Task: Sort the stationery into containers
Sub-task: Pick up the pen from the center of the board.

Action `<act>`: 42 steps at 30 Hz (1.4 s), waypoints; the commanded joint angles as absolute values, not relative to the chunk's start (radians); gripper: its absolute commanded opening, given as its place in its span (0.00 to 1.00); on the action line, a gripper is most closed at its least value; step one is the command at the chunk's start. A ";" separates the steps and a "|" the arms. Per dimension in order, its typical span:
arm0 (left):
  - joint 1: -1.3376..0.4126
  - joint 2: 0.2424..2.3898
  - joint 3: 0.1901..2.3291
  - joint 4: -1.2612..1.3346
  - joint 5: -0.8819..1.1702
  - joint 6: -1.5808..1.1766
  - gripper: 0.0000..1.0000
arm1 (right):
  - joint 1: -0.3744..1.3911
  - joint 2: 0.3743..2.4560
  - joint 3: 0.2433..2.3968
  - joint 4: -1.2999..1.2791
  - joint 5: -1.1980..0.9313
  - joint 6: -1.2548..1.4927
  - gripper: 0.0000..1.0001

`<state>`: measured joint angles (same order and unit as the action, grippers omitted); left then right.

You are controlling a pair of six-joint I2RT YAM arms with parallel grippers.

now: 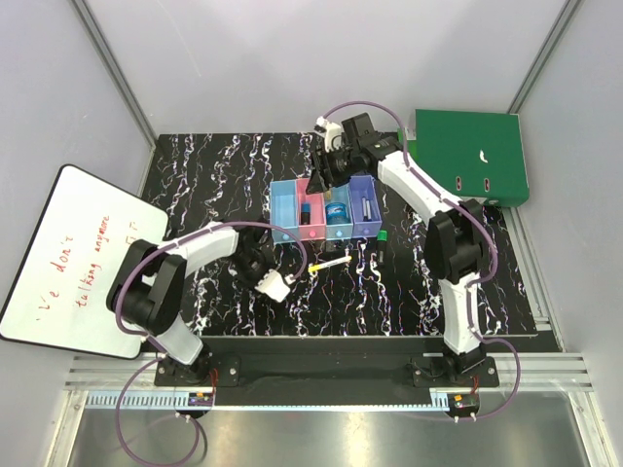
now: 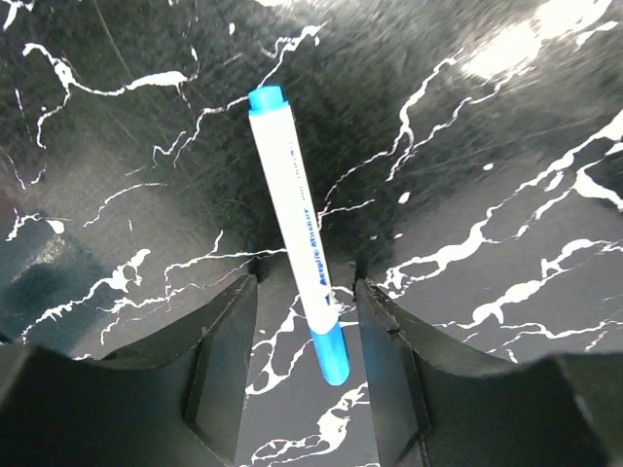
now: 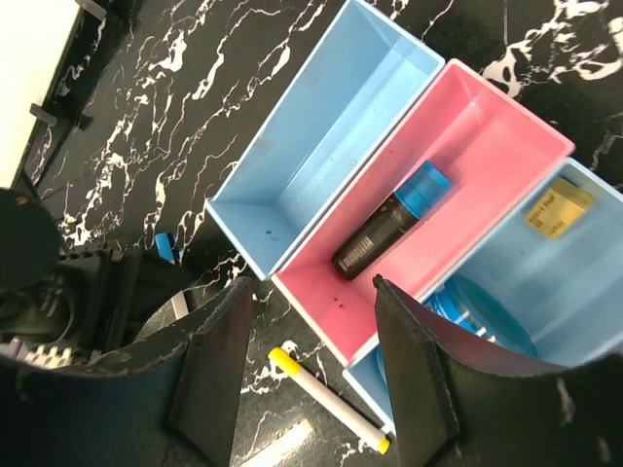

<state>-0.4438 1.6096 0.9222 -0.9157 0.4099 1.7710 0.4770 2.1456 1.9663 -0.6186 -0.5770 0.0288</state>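
a: left gripper (image 2: 305, 292)?
b: low over the table (image 2: 117, 146). fingers (image 2: 234, 311) spread either side of the blue-capped marker (image 2: 295, 224), gap on both sides, nothing grasped. marker lies flat, toward the table's near edge, left of the bins (image 1: 284, 212).
a: right gripper (image 3: 316, 360)?
b: above the pink bin (image 3: 506, 146), fingers released, nothing between them. dark marker (image 3: 384, 224) lies in that bin. the light blue bin (image 3: 584, 282) beside it holds a round blue object (image 3: 467, 311) and a small gold piece (image 3: 555, 206).
a: loose items?
b: yellow pen (image 1: 329, 263) on the table, just on the near side of the bins. green-capped marker (image 1: 383, 239) by the purple bin (image 1: 366, 232), at its near right corner.
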 commanded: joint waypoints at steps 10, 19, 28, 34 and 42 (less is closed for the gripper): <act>-0.446 1.675 0.922 -0.868 0.324 1.805 0.18 | 0.377 1.918 1.861 -0.629 -0.525 0.005 0.62; -0.469 1.645 0.928 -0.862 0.296 1.805 0.00 | 0.345 1.850 1.801 -0.629 -0.514 0.005 0.62; -0.469 1.462 1.069 -0.939 0.334 1.903 0.00 | 0.319 1.790 1.706 -0.634 -0.480 -0.029 0.62; -0.468 1.384 1.147 -0.989 0.330 2.081 0.00 | 0.314 1.750 1.669 -0.634 -0.468 -0.038 0.62; -0.410 1.459 1.224 -0.947 0.345 2.365 0.00 | 0.290 1.717 1.657 -0.632 -0.469 -0.035 0.62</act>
